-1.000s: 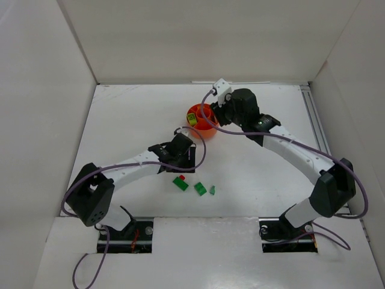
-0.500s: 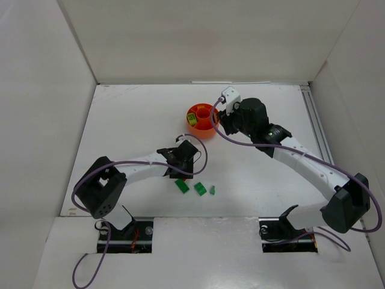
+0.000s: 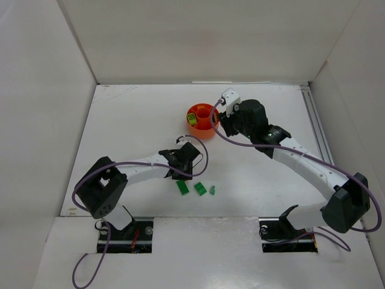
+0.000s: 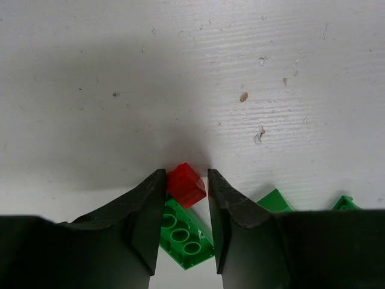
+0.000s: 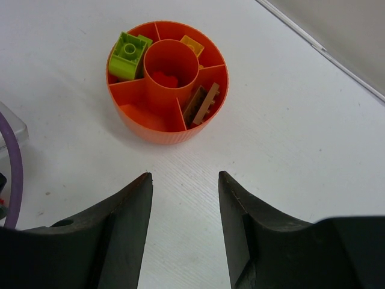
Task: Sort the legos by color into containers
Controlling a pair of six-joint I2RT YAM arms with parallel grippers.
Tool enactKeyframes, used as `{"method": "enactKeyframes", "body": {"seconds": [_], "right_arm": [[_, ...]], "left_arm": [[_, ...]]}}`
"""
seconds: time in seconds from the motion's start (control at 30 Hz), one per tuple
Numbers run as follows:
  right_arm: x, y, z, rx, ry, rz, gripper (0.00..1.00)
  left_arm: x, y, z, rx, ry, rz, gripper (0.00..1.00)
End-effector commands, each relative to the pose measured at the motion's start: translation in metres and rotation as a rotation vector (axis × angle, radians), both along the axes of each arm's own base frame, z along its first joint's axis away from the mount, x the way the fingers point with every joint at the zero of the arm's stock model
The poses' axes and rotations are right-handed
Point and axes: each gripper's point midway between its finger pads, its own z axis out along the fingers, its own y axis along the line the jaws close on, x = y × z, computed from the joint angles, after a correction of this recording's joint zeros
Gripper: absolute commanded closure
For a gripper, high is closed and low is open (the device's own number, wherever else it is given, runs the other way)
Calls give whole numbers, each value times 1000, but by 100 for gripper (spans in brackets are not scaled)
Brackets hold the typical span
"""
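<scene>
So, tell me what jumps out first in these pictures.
The orange dish at the far middle of the table, with a lime brick, a brown brick and others sorted into its compartments, and the open right gripper hovering just short of it. Nearer the arm bases, the left gripper is closing on a red brick beside a green brick.

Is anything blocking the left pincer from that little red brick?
Nothing visible does. The red brick sits right between the fingertips of the left pincer; a green brick lies beside it, nearer the camera.
</scene>
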Motion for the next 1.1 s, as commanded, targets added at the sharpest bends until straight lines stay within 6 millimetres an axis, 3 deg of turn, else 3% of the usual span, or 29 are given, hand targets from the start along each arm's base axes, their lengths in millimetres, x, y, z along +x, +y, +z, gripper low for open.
{"method": "enactKeyframes", "body": {"seconds": [0.0, 0.1, 0.3, 0.43, 0.5, 0.57, 0.6, 0.7, 0.73, 0.87, 0.93, 0.97, 1.03, 1.07], "right_arm": [[-1, 3, 12, 31, -28, -6, 47], [-1, 3, 12, 38, -24, -9, 47], [-2, 3, 15, 44, -31, -9, 47], [-5, -2, 28, 74, -53, -35, 47], [-7, -7, 31, 88, -55, -61, 47], [-9, -22, 34, 113, -55, -99, 47], [-11, -27, 36, 125, -58, -111, 47], [-15, -52, 42, 170, -69, -182, 47], [-15, -58, 43, 173, -75, -195, 45], [-14, -93, 38, 172, -68, -285, 45], [-17, -102, 36, 167, -54, -298, 45], [-16, -103, 36, 171, -51, -294, 45], [-17, -107, 28, 163, -31, -300, 45], [-16, -109, 28, 166, -30, -302, 45]], "left_arm": [[-27, 16, -16, 69, 104, -1, 69], [-30, 18, -19, 76, 110, -1, 69], [-25, 16, -12, 76, 101, 11, 82], [-5, 6, 20, 56, 21, 26, 83], [15, -6, 51, 19, -62, 28, 83], [26, -15, 69, 1, -105, 12, 83], [44, -19, 88, -28, -150, 34, 83], [75, -28, 108, -67, -219, 38, 82], [92, -31, 125, -94, -257, 56, 82], [141, -42, 152, -106, -328, 48, 82], [162, -49, 152, -97, -338, 51, 82], [179, -54, 173, -117, -384, 48, 82], [190, -63, 180, -122, -390, 49, 82], [199, -69, 174, -110, -389, 36, 82]]}}
